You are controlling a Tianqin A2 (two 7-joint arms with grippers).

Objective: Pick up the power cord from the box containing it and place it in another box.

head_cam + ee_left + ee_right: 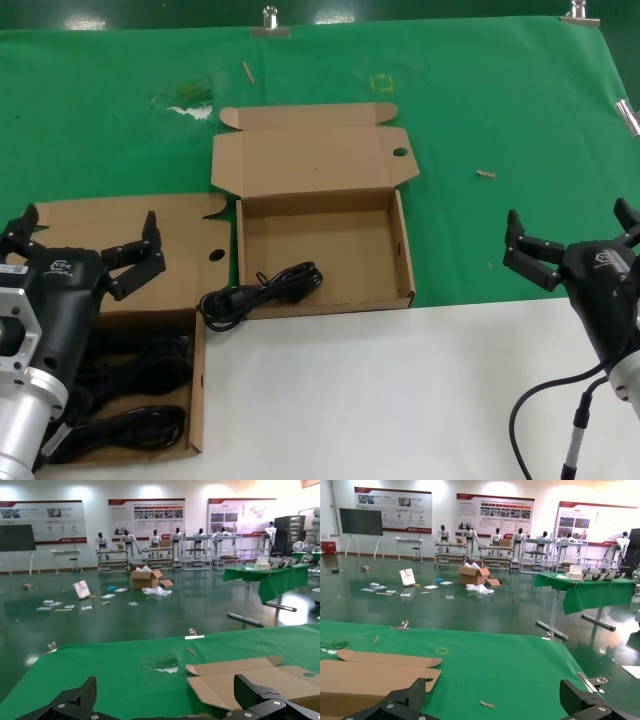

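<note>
A brown box (196, 400) at the front left holds several black power cords (135, 425). Its lid (185, 235) lies open behind it. A second brown box (375, 240) stands in the middle with its lid (310, 150) open at the back. One power cord (262, 290) lies in its front left corner, and one end hangs over the left wall. My left gripper (90, 230) is open and empty above the left box. My right gripper (568, 225) is open and empty, off to the right of the middle box. The left wrist view shows that gripper (167, 700) open, with a box lid (260, 675) beyond it.
A green cloth (120, 150) covers the far half of the table and a white surface (400, 400) the near half. A small scrap (485, 174) lies on the cloth to the right of the middle box. It also shows in the right wrist view (487, 704).
</note>
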